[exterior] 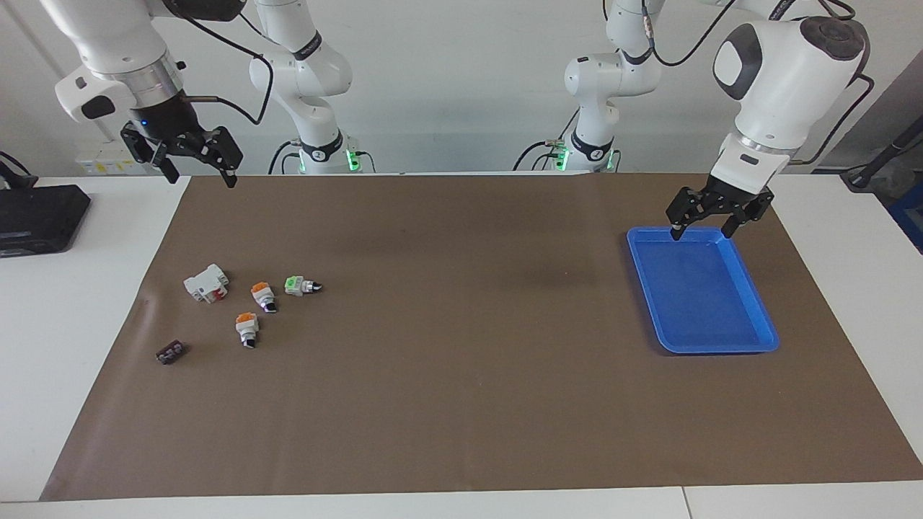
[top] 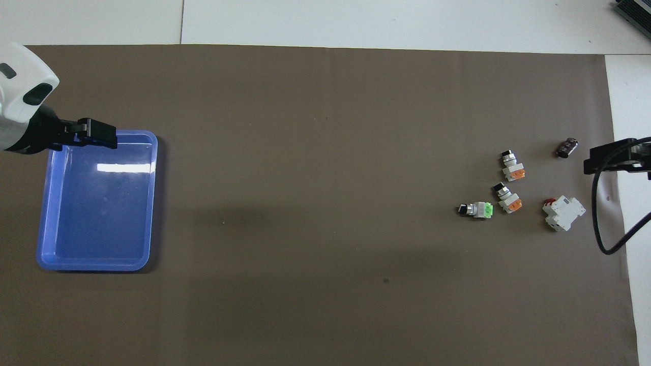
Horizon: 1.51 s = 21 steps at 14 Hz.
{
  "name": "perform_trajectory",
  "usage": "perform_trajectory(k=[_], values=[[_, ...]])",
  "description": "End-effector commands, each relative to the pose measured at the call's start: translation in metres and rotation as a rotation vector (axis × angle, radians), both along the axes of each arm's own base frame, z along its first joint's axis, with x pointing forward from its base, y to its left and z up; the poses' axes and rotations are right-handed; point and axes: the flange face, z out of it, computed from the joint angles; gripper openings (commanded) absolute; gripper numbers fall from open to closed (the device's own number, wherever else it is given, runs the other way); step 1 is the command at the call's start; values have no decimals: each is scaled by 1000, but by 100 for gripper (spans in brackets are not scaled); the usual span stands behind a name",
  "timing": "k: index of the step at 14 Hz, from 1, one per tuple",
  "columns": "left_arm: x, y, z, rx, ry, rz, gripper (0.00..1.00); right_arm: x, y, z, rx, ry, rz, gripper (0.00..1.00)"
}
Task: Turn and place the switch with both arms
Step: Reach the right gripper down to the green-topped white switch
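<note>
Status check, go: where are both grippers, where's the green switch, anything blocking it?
Left gripper open over blue tray. Right gripper open, raised. Green switch untouched on mat, orange-capped switch close beside.

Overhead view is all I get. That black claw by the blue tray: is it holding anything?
Observer: No. The left gripper is open and empty, over the end of the tray nearer the robots. I cannot tell if its tips touch the rim.
Operator: And the other claw, by the small parts?
Observer: The right gripper hangs high in the air, well above the table, also open and empty.
Operator: Do the arms look powered on?
Observer: Green lights glow at both arm bases.
</note>
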Motion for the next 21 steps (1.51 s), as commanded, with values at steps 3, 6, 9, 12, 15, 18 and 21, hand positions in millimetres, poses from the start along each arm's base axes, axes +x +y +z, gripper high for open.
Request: perform_trajectory(k=[3,6,9,12,15,18,21], values=[[-9,3,2,20,3,10,100,-5,0,-1,-1,-4,-15,100],[-9,3,2,20,3,10,100,-5,1,-3,4,-10,-22,100],[-9,3,2,20,3,10,100,-6,3,-8,5,0,3,100],[-8,3,2,20,1,10,100,-3,3,-32,9,10,85,100],[-9,3,2,20,3,10,100,-5,7,-103,40,-60,251,100],[-9,3,2,20,3,10,100,7,16,-171,41,-28,499,100],[-9,3,2,20,3,10,100,11,19,-239,47,3,777,100]])
